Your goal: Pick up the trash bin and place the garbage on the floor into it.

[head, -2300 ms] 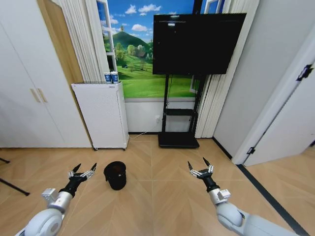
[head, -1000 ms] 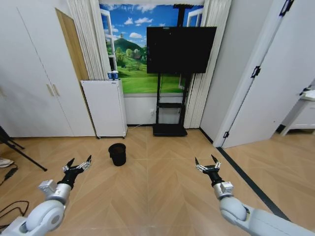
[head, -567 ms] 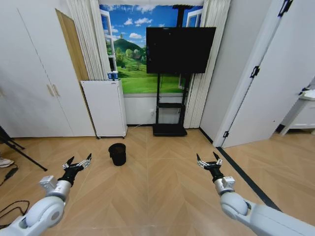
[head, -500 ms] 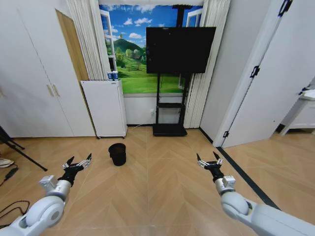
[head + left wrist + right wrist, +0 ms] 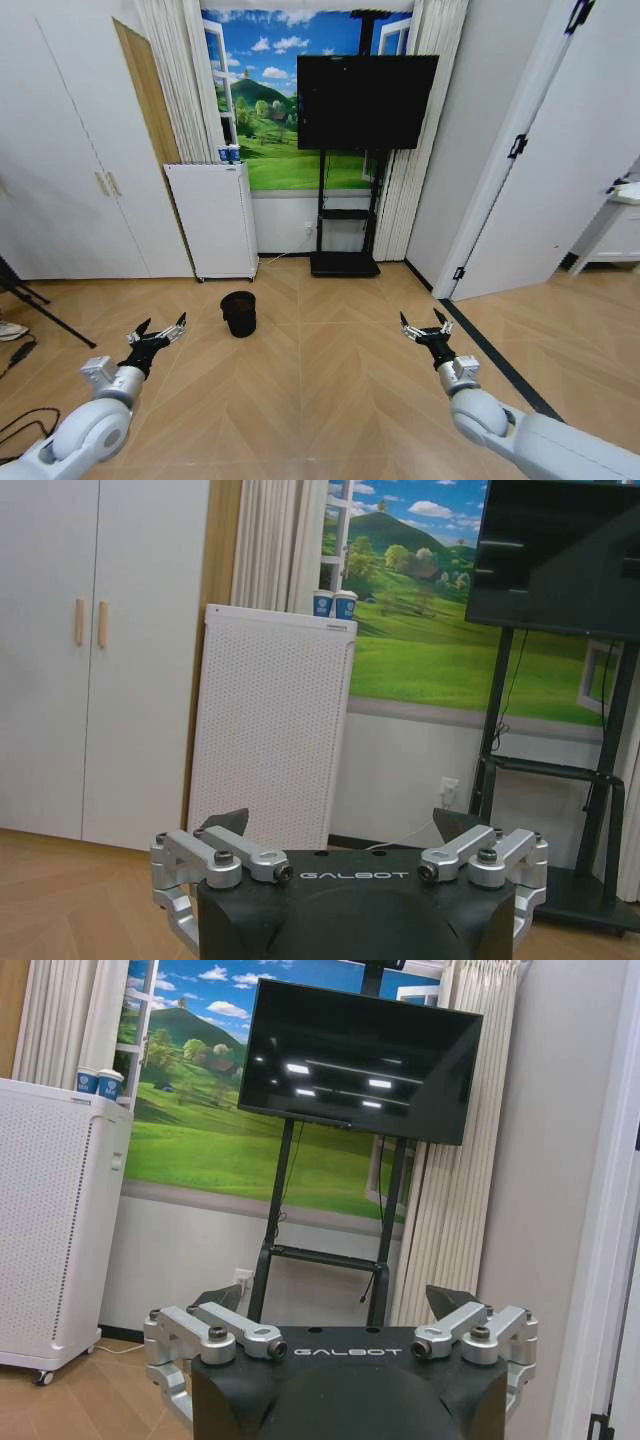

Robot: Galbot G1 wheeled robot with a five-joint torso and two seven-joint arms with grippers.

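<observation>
Left gripper (image 5: 158, 331) at lower left of the head view, fingers spread wide, gripping nothing, held above the floor (image 5: 300, 400). Right gripper (image 5: 426, 327) at lower right, likewise splayed and bare. Trash bin (image 5: 238, 313) left of centre, upright on the parquet, between the two grippers but farther back, before the white perforated appliance (image 5: 212, 220).

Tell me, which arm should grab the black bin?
Probably the left. Its gripper hangs open on the bin's side, much closer than the right gripper, also open.
</observation>
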